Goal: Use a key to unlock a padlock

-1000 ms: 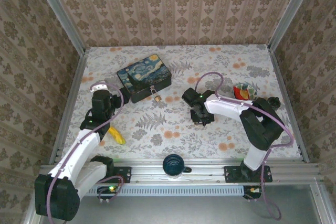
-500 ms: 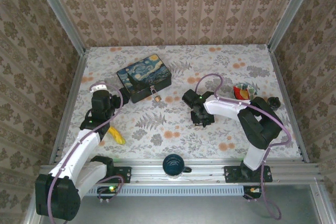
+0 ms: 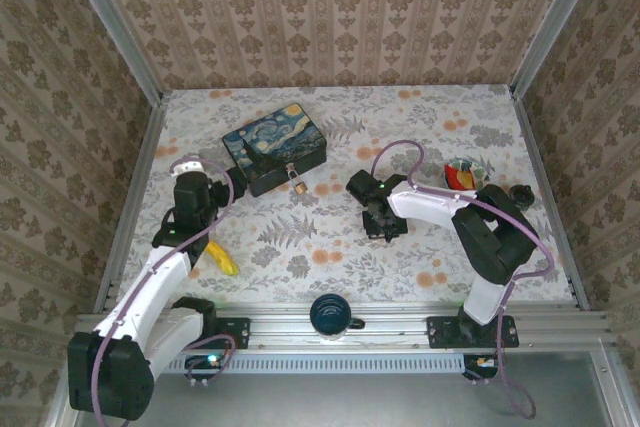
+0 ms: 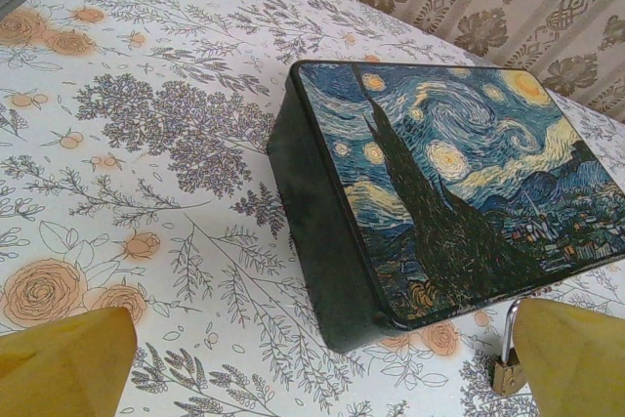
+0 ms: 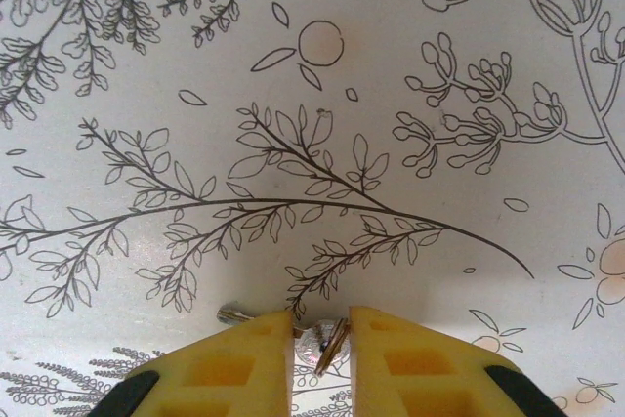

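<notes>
Two grippers: left gripper [image 4: 317, 349] spread wide, holding nothing; right gripper [image 5: 320, 339] narrowed around the key [image 5: 311, 341], whether it pinches cannot be told.
Key: lying on the tabletop [image 3: 330, 277], near its middle, between the right fingers [image 5: 244, 368].
Padlock [image 3: 297, 185]: at the painted box's [image 3: 270, 147] near side, left of the tabletop's middle.

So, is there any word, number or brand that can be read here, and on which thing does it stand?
None can be read.
The box lid carries a painting, no words.
The padlock and the key are too small or blurred to show any marking.
</notes>
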